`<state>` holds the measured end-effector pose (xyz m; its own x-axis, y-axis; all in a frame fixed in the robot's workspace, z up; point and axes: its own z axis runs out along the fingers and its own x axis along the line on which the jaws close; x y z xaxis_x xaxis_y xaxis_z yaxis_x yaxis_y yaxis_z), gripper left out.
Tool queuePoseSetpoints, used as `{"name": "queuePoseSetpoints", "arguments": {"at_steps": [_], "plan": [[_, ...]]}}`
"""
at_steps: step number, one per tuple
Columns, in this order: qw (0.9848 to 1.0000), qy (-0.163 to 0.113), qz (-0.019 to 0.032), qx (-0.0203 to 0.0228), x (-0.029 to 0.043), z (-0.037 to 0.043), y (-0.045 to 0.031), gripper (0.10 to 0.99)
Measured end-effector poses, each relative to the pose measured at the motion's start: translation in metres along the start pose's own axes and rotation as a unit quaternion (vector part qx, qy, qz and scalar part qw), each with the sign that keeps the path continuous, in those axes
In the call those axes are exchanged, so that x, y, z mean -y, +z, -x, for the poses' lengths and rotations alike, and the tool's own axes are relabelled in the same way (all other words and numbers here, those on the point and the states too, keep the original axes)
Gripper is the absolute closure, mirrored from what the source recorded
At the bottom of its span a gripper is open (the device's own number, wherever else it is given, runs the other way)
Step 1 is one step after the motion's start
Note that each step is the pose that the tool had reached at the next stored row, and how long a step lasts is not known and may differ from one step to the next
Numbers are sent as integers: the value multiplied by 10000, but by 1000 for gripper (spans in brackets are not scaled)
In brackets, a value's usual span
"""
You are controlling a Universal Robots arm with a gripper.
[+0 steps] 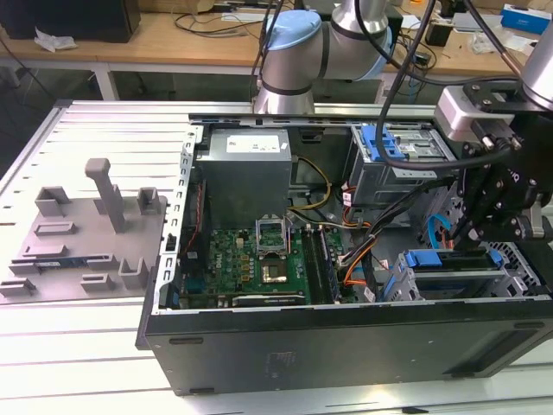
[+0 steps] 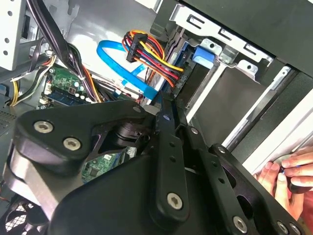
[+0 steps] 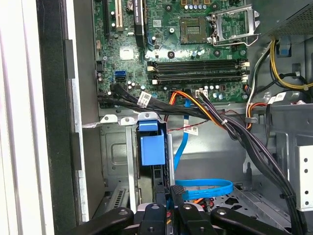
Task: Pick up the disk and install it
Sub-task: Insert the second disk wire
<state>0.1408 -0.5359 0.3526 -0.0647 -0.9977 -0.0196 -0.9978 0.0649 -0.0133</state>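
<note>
Disk (image 1: 449, 275) is seen in the exterior view as a flat slab framed by a bright blue plastic bracket, seated in the drive cage at the lower corner of the open computer case (image 1: 346, 346), toward the exterior view's right. The pincer (image 1: 473, 235) is held directly above it, at or just over its upper edge; whether the disk is gripped or freed cannot be told, as the fingertips are hidden behind dark linkages. By judgement, the pick-up is done and the insertion is well advanced, though full seating cannot be confirmed. In the first wrist view a smooth blue plastic tab (image 3: 151, 147) is seen on the bracket, set between pale stamped-metal cage walls. The green motherboard (image 1: 259, 259) is studded with slots and a square socket, and a glossy blue ribbon cable (image 3: 203, 187) is looped beside bundled coloured wires. In the second wrist view a small dark object is held in a person's hands (image 2: 288, 176), clear of the case.
</note>
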Motion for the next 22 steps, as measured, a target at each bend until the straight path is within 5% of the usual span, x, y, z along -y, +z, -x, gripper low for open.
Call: {"name": "queuePoseSetpoints", "arguments": {"at_steps": [22], "plan": [[10000, -33, 16, -2, 2, -2, 105, 925]]}}
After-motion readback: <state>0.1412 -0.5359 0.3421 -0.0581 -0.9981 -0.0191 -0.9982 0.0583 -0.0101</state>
